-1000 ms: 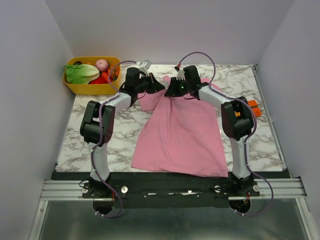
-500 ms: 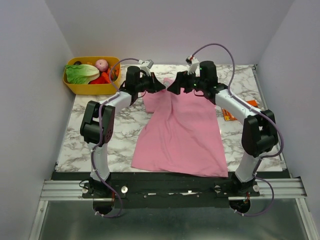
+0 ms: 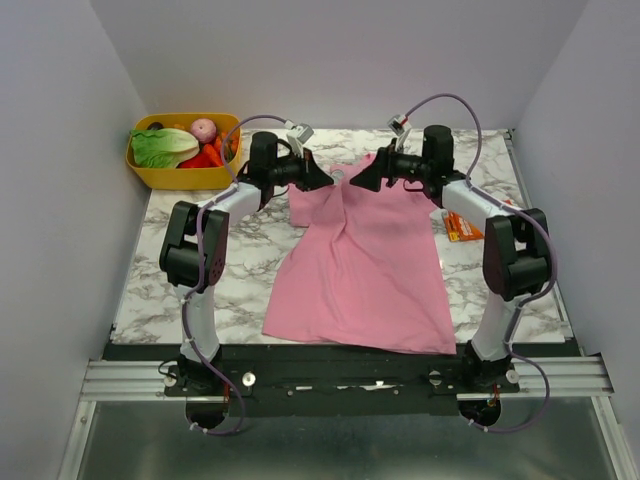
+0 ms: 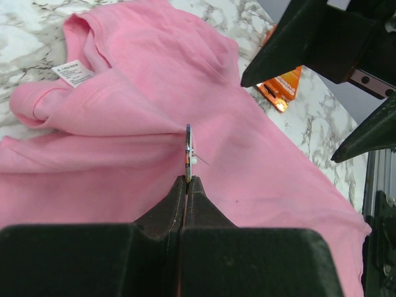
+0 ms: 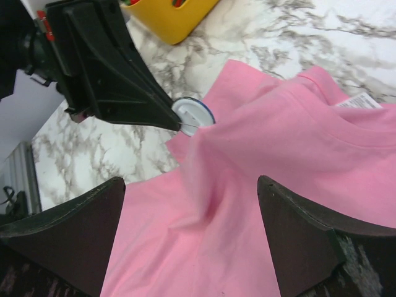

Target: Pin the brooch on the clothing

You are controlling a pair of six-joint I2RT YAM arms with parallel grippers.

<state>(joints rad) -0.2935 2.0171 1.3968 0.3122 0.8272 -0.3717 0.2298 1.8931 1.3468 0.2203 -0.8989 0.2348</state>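
The clothing is a pink T-shirt lying flat on the marble table, neck at the far end. My left gripper is shut on the brooch, which stands edge-on above the tips with a thin pin pointing right. In the right wrist view the brooch is a small round white disc with a bluish rim, right against a raised fold of the clothing near the collar. I cannot tell if the pin is in the cloth. My right gripper hangs open over the shirt's chest with nothing between its fingers, facing the left gripper.
A yellow basket of vegetables sits at the far left corner. An orange packet lies on the marble right of the shirt, under the right forearm. The shirt's white label shows inside the collar.
My right gripper has opened, let go of the shirt and drawn back to the right, its elbow swinging outward. The lifted fabric has settled lower. The left gripper has turned and shifted a little with the brooch.
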